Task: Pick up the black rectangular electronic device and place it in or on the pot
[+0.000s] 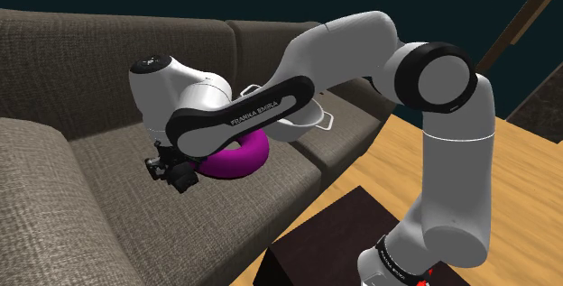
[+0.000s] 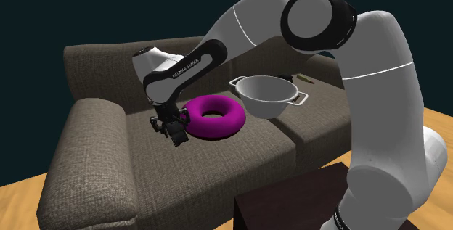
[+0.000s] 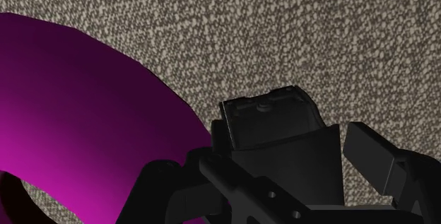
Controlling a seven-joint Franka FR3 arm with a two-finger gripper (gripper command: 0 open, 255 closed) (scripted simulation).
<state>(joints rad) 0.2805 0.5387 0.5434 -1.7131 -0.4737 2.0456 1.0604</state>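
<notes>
1. Here, the end effector hangs low over the sofa seat, its fingers pointing down at the cushion.
2. Its fingers are clenched on the black device, which stands between them in the wrist view with sofa fabric behind it.
3. A purple ring lies on the seat just beside the end effector, towards the second exterior view's right.
4. The grey pot, with two handles, sits on the sofa beyond the ring, apart from the device.
5. The dark stand rests on a wooden floor in front of the sofa.
</notes>
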